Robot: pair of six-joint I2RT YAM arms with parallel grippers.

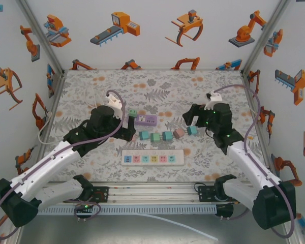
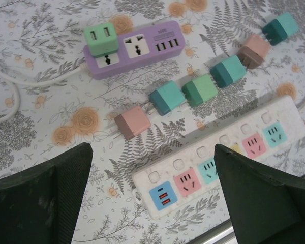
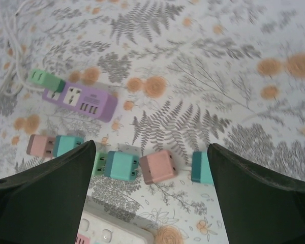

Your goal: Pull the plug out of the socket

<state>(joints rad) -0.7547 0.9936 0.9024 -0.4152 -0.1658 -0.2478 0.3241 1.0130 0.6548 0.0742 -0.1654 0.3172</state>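
At the left, we see the left gripper (image 2: 152,152) hanging over the table (image 1: 162,86) with its fingers (image 2: 46,198) spread wide and nothing between them. It sits nearer to us than the task's thing and well apart from it.

The green plug (image 2: 100,39) sits in the left-end outlet of the purple socket strip (image 2: 142,48), which lies towards the middle of the table. A white cable (image 2: 20,81) runs off to the left from that end.

We judge the task not yet begun. The plug is seated, neither gripper touches it, and the whole job of reaching, gripping and pulling is left.

Moving right, a curved row of loose adapters (image 2: 200,89) lies just near of the purple strip. A white power strip (image 2: 218,157) lies nearer again, with nothing plugged into it.

At the right, the right gripper (image 3: 148,147) hovers above the right end of that row, its fingers (image 3: 254,193) also wide and empty.

We cannot see the plug's prongs, so we cannot tell how firmly it is seated. From above, the left wrist covers the leftmost adapter. The far part of the right wrist view is blurred, and the cable's far end is cut off.
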